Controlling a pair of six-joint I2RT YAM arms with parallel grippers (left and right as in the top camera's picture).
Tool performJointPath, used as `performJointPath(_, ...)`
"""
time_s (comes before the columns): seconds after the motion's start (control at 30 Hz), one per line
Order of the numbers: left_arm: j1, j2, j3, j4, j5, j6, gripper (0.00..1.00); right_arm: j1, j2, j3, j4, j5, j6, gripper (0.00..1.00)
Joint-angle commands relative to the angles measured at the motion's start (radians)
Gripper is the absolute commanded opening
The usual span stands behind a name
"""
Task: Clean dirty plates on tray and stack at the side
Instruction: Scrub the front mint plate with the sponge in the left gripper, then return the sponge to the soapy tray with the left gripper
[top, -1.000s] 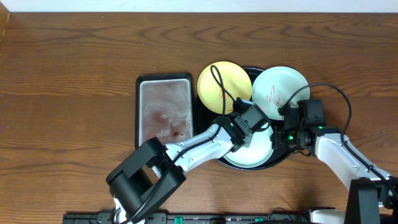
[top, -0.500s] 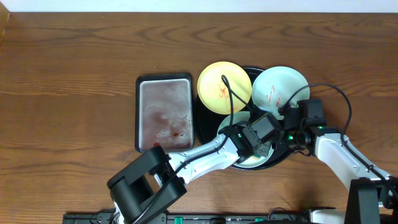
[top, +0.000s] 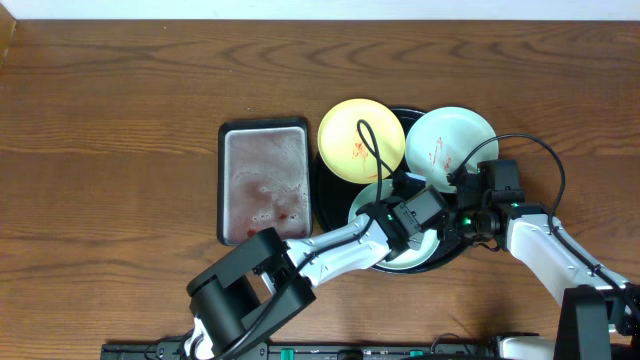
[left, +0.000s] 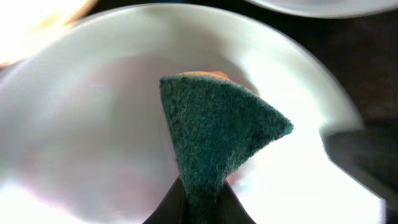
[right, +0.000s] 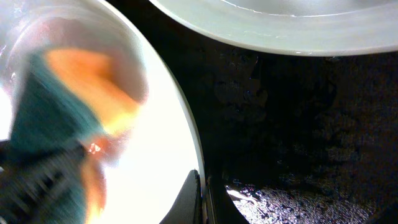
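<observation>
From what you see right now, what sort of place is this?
Probably a lab tabletop staged for dishwashing: a wooden table, sauce-smeared plates on a black tray, and a green scouring sponge against one plate.

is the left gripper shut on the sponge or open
Shut on the sponge: the left gripper pinches its lower tip over a plate.

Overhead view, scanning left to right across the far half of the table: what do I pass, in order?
Grey metal tray → yellow plate → smeared blue-green plate.
</observation>
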Motion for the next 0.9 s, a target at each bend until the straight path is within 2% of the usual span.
performJointPath(0.0,0.062,-0.002,-0.016,-0.059,-0.141,0.06,0.07,0.01,0.006,0.011,-0.005,-0.006,0.0,0.01)
performJointPath(0.23,0.116,-0.181,-0.016,-0.086,-0.078,0.092,0.08,0.01,0.006,0.011,-0.006,0.001,0.0,0.01)
performJointPath(0.5,0.168,-0.395,-0.016,-0.228,-0.077,0.09,0.07,0.01,0.006,0.011,0.002,0.001,0.0,0.04)
performJointPath(0.7,0.34,-0.449,-0.016,-0.33,-0.058,0.08,0.07,0.01,0.006,0.011,0.006,0.001,0.0,0.05)
performJointPath(0.87,0.525,-0.421,-0.018,-0.381,0.08,0.129,0.08,0.01,0.006,0.011,0.006,0.001,0.0,0.04)
